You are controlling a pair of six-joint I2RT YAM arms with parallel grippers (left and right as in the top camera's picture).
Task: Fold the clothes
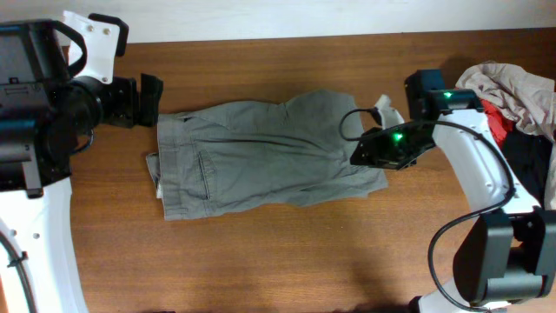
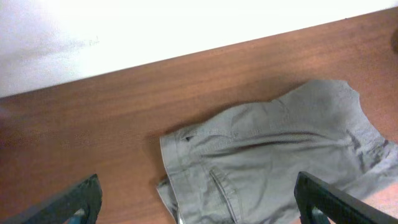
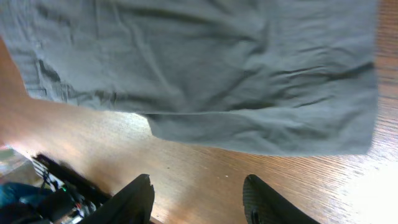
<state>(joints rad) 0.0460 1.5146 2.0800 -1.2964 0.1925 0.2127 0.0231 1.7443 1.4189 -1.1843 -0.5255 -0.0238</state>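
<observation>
**Shorts flat on the table, both grippers empty, most of the folding left**

Closest to us, in the right wrist view, the right gripper has its fingers spread with nothing between them. It hangs over bare table just beside the hem edge of the grey-olive shorts. In the left wrist view, the left gripper is likewise wide apart and holds nothing, looking down on the waistband.

A little farther out, the shorts lie across the middle of the table, waistband toward our left arm and leg end toward our right. A pocket faces up. The outline is narrow, so we judge that one leg already lies over the other, though we cannot see the layers well enough to be sure. The cloth is wrinkled, and its far edge bulges unevenly.

If that first fold is in, what remains for this garment is smoothing and bringing the leg end over toward the waistband.

Farther off, at the right far corner, a pile of beige, red and black garments sits unfolded, well apart from the shorts. We take these to be waiting.
</observation>
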